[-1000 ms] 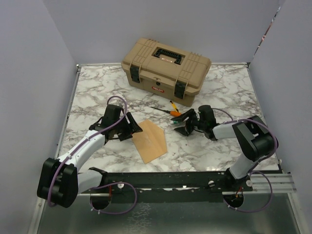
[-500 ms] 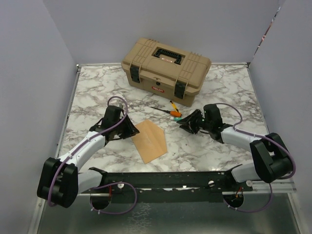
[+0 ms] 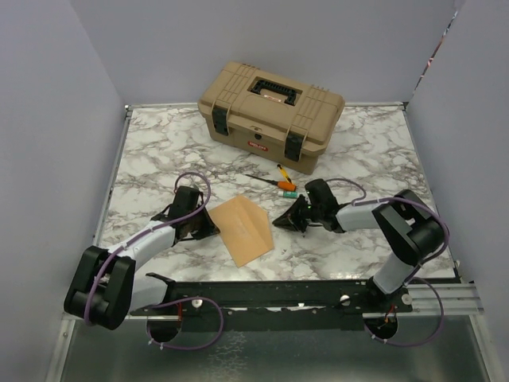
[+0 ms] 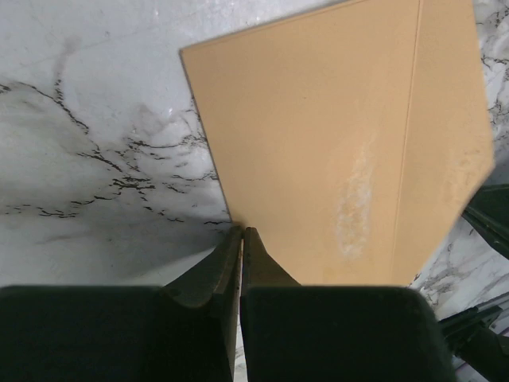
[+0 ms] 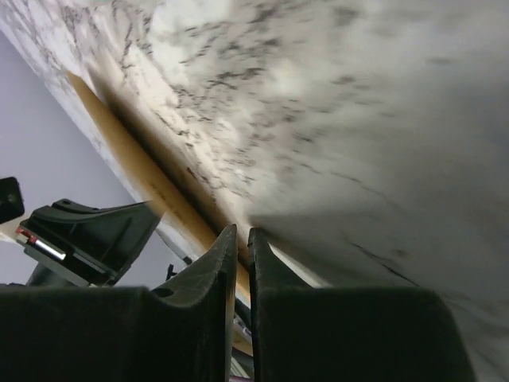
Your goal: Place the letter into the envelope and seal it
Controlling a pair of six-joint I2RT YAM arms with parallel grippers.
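The envelope lies flat on the marble table, brown with a crease line and a pointed flap. In the left wrist view the envelope fills the upper right. My left gripper is low on the table, and its shut jaws touch the envelope's left edge with nothing visible between them. My right gripper is shut to a hairline slit, low over the table at the envelope's right side. The envelope's edge runs past its fingertips. The letter is not in view.
A tan toolbox with black latches stands at the back. An orange-handled tool and a small green object lie just behind the right gripper. A tiny white scrap lies near the envelope's front corner. Grey walls close in three sides.
Both grippers have gone from open to shut. The left one sank to the envelope's left edge. The right one moved left and down to the envelope's right side.
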